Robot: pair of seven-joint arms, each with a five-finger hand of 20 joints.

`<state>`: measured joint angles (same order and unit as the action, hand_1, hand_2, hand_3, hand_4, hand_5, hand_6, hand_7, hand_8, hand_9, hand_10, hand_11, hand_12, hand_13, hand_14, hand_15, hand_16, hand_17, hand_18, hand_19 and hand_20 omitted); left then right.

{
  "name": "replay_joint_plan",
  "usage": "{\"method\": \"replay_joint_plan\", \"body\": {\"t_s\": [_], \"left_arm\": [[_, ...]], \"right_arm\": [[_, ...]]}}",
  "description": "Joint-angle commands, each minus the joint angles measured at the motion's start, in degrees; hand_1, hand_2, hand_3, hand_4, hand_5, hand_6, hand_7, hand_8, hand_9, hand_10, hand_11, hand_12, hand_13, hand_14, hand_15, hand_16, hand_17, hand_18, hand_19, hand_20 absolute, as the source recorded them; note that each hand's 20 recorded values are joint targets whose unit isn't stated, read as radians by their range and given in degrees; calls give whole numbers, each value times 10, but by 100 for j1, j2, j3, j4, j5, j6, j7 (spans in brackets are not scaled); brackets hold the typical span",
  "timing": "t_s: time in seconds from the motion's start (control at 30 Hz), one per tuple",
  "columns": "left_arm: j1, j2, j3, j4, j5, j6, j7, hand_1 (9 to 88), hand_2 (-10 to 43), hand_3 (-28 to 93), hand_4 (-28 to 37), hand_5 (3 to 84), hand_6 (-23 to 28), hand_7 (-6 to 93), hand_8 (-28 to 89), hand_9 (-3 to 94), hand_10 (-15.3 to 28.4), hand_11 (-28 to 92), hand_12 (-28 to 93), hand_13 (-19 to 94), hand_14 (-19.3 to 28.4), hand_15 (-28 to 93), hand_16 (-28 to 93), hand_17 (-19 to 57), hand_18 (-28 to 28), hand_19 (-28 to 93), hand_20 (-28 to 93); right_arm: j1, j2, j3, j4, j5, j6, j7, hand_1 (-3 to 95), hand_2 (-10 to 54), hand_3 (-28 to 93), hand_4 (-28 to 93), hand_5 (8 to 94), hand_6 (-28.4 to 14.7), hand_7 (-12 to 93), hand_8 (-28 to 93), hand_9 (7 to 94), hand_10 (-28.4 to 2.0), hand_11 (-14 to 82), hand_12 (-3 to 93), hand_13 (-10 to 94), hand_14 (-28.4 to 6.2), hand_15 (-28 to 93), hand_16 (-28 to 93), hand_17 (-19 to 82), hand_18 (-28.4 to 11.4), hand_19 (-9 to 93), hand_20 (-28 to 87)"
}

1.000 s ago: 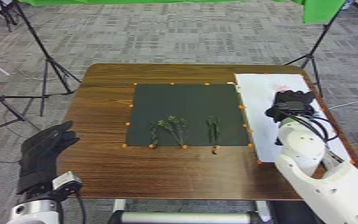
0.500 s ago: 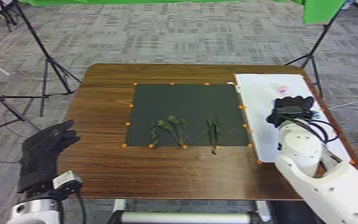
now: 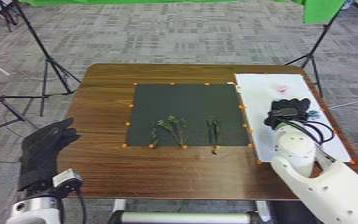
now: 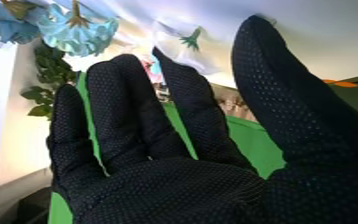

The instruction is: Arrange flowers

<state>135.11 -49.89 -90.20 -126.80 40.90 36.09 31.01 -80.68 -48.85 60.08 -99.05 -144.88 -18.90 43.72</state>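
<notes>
Hovering over a long white sheet (image 3: 257,95) near pale-blue ruffled flowers (image 4: 79,34), the black-gloved right hand (image 3: 288,109), fingers (image 4: 113,110) straight, apart.

Looks like smooth wood on the brown rectangular table (image 3: 158,172), matt on the dark square mat (image 3: 184,102), dimpled black cloth over the right hand (image 3: 287,111), papery on the pale-blue ruffled flower (image 4: 78,35).

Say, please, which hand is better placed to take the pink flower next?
Probably the black-gloved right hand: it is over the white sheet near the flower; the left hand is farther.
</notes>
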Motion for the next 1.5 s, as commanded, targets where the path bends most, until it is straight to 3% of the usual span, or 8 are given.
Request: {"method": "replay_joint_plan", "body": {"t_s": [0.03, 0.07, 0.27, 0.6, 0.97, 1.23, 1.33, 1.5], "left_arm": [[45, -100, -27, -38, 70, -28, -69, 287, 45, 821, -152, 531, 171, 201, -98, 430, 251, 533, 142, 333, 284, 841, -227, -41, 242, 546, 461], [38, -163, -54, -37, 135, -67, -126, 288, 45, 821, -152, 531, 171, 201, -98, 430, 251, 533, 143, 333, 284, 842, -227, -41, 242, 546, 461], [19, -82, -6, -34, 55, -20, -57, 288, 45, 824, -151, 531, 171, 201, -98, 430, 251, 533, 143, 333, 284, 842, -228, -40, 242, 546, 462], [36, -38, 23, -32, -32, 41, 61, 289, 46, 825, -150, 531, 171, 201, -98, 431, 251, 533, 142, 333, 284, 842, -228, -40, 242, 547, 462], [73, 7, 31, -16, -73, 59, 172, 289, 46, 825, -151, 531, 171, 201, -99, 431, 250, 533, 143, 333, 284, 842, -229, -40, 242, 548, 462], [36, -78, -31, 19, 21, -35, 72, 289, 47, 824, -151, 531, 171, 201, -98, 430, 250, 534, 143, 333, 284, 842, -228, -40, 242, 547, 461], [59, -19, -37, 27, -70, 7, 139, 289, 47, 824, -151, 531, 171, 201, -98, 430, 250, 534, 143, 333, 284, 843, -228, -40, 242, 548, 462], [187, -55, -184, 13, -83, 24, 165, 287, 47, 822, -153, 535, 173, 205, -96, 436, 252, 537, 144, 333, 284, 842, -228, -40, 242, 547, 462]], "right_arm": [[82, 174, -242, 150, -262, 592, 193, 363, -37, 841, -252, 622, -63, 229, -128, 451, -281, 426, 225, 279, -284, 798, 171, 30, -284, 651, 321], [110, 194, -301, 181, -307, 681, 223, 371, -34, 839, -255, 638, -57, 233, -130, 463, -277, 439, 223, 291, -284, 802, 170, 37, -284, 656, 321], [178, 270, -458, 305, -400, 982, 334, 475, -67, 773, -281, 737, -47, 279, 8, 537, -229, 516, 234, 393, -260, 824, 178, 70, -284, 681, 310], [317, 380, -652, 481, -636, 1533, 304, 524, -72, 766, -282, 797, -33, 284, 51, 623, -154, 462, 371, 463, -218, 820, 265, 97, -284, 719, 267], [511, 635, -876, 164, -679, 2400, 190, 523, -73, 772, -283, 806, -20, 287, 97, 663, -143, 467, 386, 488, -196, 809, 311, 117, -279, 738, 260], [600, 746, -1156, -395, -647, 2982, -166, 514, -72, 782, -283, 805, -17, 291, 100, 664, -139, 465, 393, 491, -190, 806, 319, 117, -273, 739, 254], [739, 756, -1410, -638, -523, 3145, -299, 512, -72, 784, -283, 805, -15, 293, 99, 664, -138, 465, 394, 491, -188, 805, 320, 117, -270, 739, 252], [1052, 648, -1856, -951, -292, 3324, -607, 510, -73, 786, -283, 804, -14, 297, 92, 666, -137, 463, 397, 491, -187, 804, 322, 118, -270, 739, 250]]}}
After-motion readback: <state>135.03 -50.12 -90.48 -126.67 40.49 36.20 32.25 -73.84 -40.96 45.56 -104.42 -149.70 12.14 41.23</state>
